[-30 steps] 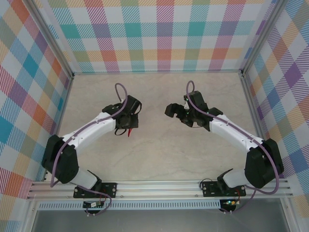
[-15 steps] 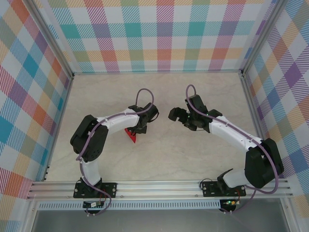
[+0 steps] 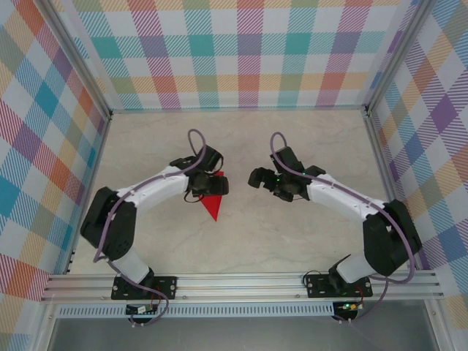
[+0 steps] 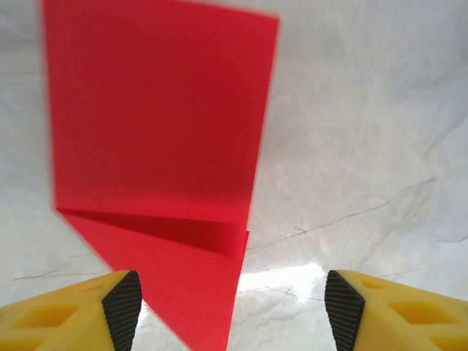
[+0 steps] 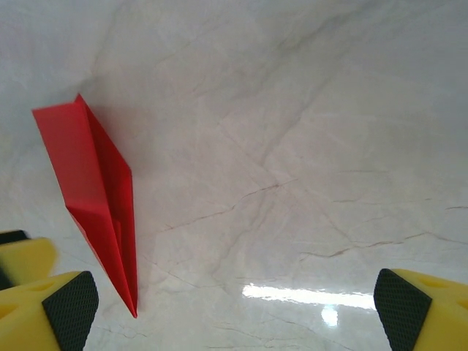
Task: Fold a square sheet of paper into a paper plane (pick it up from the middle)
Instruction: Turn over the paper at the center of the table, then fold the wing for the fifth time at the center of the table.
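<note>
Your left hand (image 4: 232,303) hangs open just over the plane (image 3: 213,205), which lies loose on the table (image 3: 292,234), tip toward 6 o'clock; the folding is probably done. Your right hand (image 5: 234,311), open too, stands off at the plane's 2 o'clock, giving room.

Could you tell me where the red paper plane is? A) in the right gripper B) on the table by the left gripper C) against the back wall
B: the paper plane lies on the table beside the left gripper, apart from the right gripper.
</note>
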